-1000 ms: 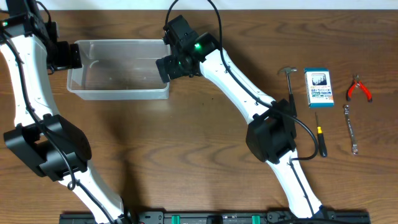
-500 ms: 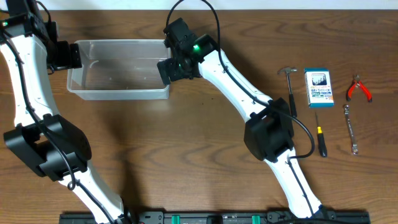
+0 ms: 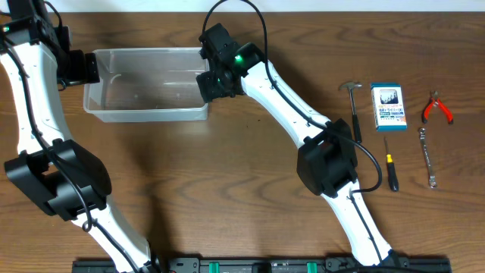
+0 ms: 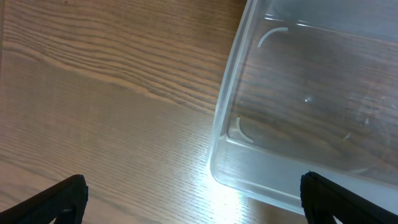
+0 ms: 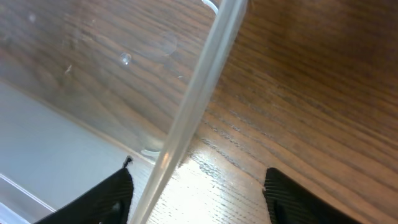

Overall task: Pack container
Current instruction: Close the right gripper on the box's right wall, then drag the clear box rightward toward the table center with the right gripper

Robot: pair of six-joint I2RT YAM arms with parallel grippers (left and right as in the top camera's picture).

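Container (image 3: pixel 144 114) wall stands inside the open right hand (image 5: pixel 199 193); open left hand (image 4: pixel 193 193) faces its other end.

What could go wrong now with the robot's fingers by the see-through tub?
The right fingers stand on either side of the thin right wall of the container. If they squeeze it, the smooth plastic might slip out, or the empty container might tip when pulled. The left fingers are open high above the container's left end, so a push that way could slide the container beneath them.
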